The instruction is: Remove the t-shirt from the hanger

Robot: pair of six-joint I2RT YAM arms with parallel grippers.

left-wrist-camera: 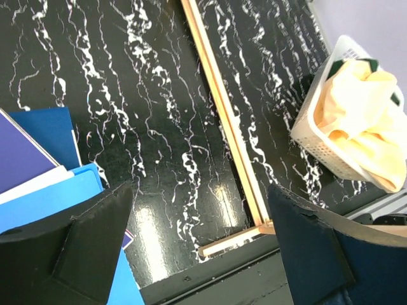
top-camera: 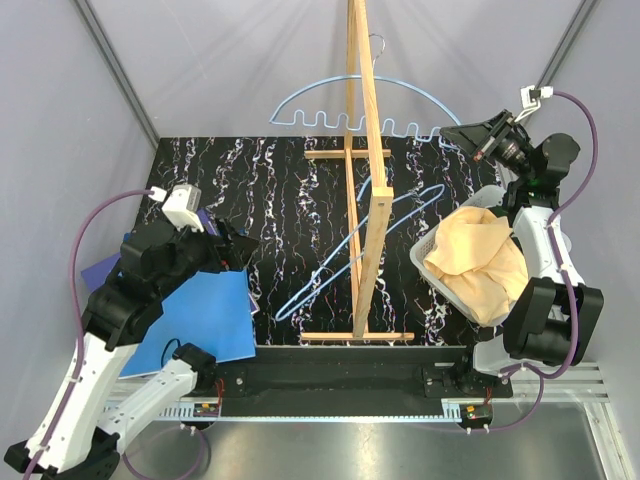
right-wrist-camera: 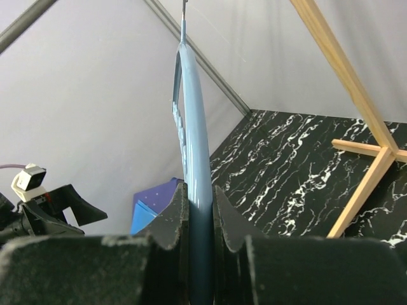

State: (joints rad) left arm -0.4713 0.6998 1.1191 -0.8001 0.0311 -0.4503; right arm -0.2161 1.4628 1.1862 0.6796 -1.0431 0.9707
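A yellow t-shirt (top-camera: 480, 265) lies bunched in a white basket (top-camera: 425, 262) at the right; it also shows in the left wrist view (left-wrist-camera: 362, 108). A light blue hanger (top-camera: 300, 92) hangs bare from the wooden rack (top-camera: 362, 180). My right gripper (top-camera: 450, 135) is shut on the hanger's right end, and the right wrist view shows the bar (right-wrist-camera: 194, 127) pinched between the jaws (right-wrist-camera: 200, 203). My left gripper (top-camera: 240, 250) is open and empty above the table's left side (left-wrist-camera: 203, 241).
A second thin blue hanger (top-camera: 410, 198) hangs slanted from the rack. Blue and purple folders (top-camera: 205, 320) lie at the near left under my left arm. The rack's foot bars (left-wrist-camera: 222, 108) cross the black marbled table. Grey walls close in the back and sides.
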